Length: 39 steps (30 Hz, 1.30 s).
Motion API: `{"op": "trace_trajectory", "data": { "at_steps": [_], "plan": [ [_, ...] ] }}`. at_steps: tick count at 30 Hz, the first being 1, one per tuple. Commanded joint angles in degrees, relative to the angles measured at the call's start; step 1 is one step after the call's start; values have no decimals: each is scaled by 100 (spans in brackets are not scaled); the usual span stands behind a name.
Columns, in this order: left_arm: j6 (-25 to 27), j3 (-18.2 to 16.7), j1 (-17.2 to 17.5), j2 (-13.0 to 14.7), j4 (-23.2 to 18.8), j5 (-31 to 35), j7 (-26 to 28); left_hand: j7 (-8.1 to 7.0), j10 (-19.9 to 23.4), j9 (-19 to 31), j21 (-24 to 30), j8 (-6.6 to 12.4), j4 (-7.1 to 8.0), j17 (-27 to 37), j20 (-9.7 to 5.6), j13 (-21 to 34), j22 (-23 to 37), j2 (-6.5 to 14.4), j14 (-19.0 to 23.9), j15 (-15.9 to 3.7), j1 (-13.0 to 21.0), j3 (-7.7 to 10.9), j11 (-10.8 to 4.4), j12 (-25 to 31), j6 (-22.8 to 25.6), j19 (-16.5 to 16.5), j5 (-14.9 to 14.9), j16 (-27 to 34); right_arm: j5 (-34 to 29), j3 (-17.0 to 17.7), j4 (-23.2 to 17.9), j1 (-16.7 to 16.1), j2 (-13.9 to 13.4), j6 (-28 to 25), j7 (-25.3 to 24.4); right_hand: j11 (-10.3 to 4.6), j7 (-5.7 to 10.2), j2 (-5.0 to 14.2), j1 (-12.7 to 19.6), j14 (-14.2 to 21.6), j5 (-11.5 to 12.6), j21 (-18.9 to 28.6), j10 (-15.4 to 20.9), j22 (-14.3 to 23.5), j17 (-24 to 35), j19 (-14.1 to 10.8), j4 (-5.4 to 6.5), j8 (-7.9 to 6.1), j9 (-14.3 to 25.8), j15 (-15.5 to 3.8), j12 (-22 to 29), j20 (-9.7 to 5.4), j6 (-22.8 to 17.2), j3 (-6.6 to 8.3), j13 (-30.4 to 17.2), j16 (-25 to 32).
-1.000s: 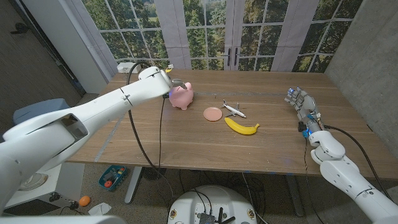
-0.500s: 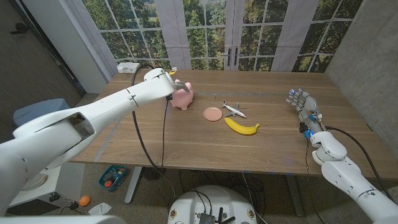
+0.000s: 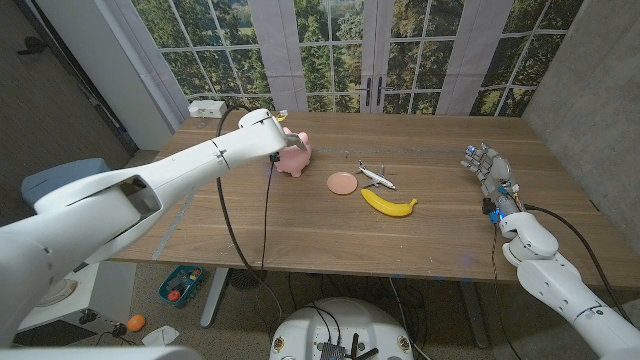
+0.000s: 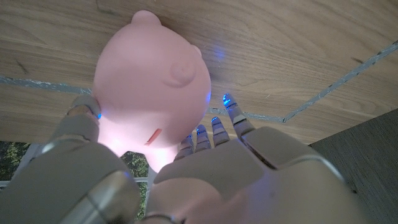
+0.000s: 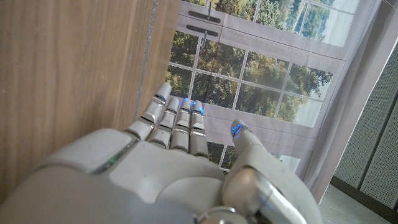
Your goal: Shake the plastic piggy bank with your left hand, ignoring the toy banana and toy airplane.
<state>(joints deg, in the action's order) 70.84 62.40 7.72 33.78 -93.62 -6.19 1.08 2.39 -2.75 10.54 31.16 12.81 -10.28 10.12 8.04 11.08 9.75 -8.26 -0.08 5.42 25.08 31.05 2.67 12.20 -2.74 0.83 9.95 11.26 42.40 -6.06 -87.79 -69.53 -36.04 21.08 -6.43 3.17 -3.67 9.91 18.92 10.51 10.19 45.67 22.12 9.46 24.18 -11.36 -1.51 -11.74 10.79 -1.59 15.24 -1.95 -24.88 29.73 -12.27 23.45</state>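
Left hand [image 3: 276, 137]: at the far left part of the wooden table [image 3: 300, 225], fingers [image 4: 214, 129] apart and placed around the plastic piggy bank [image 3: 293, 155]; the left wrist view shows fingers on both sides of the pink body, though whether they actually grip it cannot be told. Right hand [image 3: 487, 168]: near the table's right edge, holding nothing, fingers extended and slightly spread, standing on its edge with palm upright.
Plastic piggy bank: pink, on the table's far left, left of the other items.
Toy banana [image 3: 388, 204]: yellow, near centre, lying curved.
Pink disc [image 3: 342, 182]: flat, between piggy bank and banana.
Toy airplane [image 3: 375, 175]: white, just beyond the banana, beside the disc.
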Motion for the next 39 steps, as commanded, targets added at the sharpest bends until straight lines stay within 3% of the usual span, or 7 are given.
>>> {"op": "trace_trajectory", "data": {
  "at_steps": [1, 9, 15, 19, 29, 34, 39],
  "plan": [
    [-104, 636, -681, -212, 727, -40, -807, 127, 119, 28, -18, 90, 33, 20, -2, 16, 28, 79, 85, 11, 164, 14, 26, 44, 105, 100, 9, 35, -11, -29, 90, 66, 55, -21, -57, -12, 23, 29, -53, 71, 22, -16, 48, 25, 1, -62, 2, -28, 31, -2, 10, -12, -51, 1, -17, 26],
    [-149, 766, -879, -462, 1242, -43, -1057, 305, 766, 32, 48, 193, -2, 12, 7, 16, 47, 484, 1007, -249, 758, 187, -34, 170, 506, 931, 87, 212, -19, -52, 124, 105, 81, -65, -121, 1, 16, 29, -64, 119, 23, -27, 73, 27, 1, -85, 7, -30, 34, 5, 13, 3, -71, -4, -22, 45],
    [-176, 825, -959, -634, 1605, -52, -1175, 398, 1723, 75, 322, 360, -48, 45, -218, 39, 101, 662, 2574, -897, 1899, 221, -282, 288, 1023, 2096, 249, 514, -50, -85, 153, 170, 87, -100, -155, 9, 19, 36, -77, 143, 23, -34, 93, 29, 2, -110, 19, -35, 36, 23, 14, 15, -96, -6, -26, 54],
    [-311, 745, -918, -696, 1839, -112, -1235, 445, 2300, 114, 490, 548, -23, 57, -347, 60, 107, 746, 3035, -971, 2292, 137, -344, 390, 1490, 2559, 296, 618, -58, -108, 170, 211, 92, -146, -185, 23, 19, 36, -85, 153, 22, -35, 108, 31, 3, -132, 25, -33, 37, 26, 17, 22, -100, -8, -28, 58],
    [-225, 301, -615, -937, 2145, -61, -631, 206, 4865, 343, 1110, 1599, -26, 50, -1055, 84, 124, 1397, 5323, -1828, 3039, 471, -993, 866, 3650, 3710, 533, 1018, -48, -171, 290, 352, 134, -202, -187, 32, 15, 37, -103, 208, 22, -37, 128, 34, 4, -179, 38, -31, 39, 32, 18, 37, -113, -13, -34, 79],
    [-112, 80, -425, -1023, 2123, 54, -100, 13, 6039, 629, 1475, 2192, -68, 255, -1260, 394, 167, 1704, 6312, -1907, 3655, 493, -1103, 1233, 4403, 3854, 457, 1387, -6, -184, 333, 397, 145, -229, -158, 30, 15, 37, -109, 213, 21, -41, 116, 35, 4, -189, 43, -27, 40, 37, 10, 43, -109, -14, -36, 80],
    [-91, -48, -313, -1030, 2063, 94, 169, -5, 6338, 753, 1627, 2357, -71, 430, -1317, 601, 188, 1664, 6533, -1904, 3847, 436, -1179, 1385, 4520, 3829, 418, 1546, 26, -190, 371, 417, 158, -233, -141, 34, 13, 37, -117, 220, 21, -46, 123, 36, 5, -201, 49, -25, 41, 42, 9, 47, -110, -16, -39, 83]
  ]
}}
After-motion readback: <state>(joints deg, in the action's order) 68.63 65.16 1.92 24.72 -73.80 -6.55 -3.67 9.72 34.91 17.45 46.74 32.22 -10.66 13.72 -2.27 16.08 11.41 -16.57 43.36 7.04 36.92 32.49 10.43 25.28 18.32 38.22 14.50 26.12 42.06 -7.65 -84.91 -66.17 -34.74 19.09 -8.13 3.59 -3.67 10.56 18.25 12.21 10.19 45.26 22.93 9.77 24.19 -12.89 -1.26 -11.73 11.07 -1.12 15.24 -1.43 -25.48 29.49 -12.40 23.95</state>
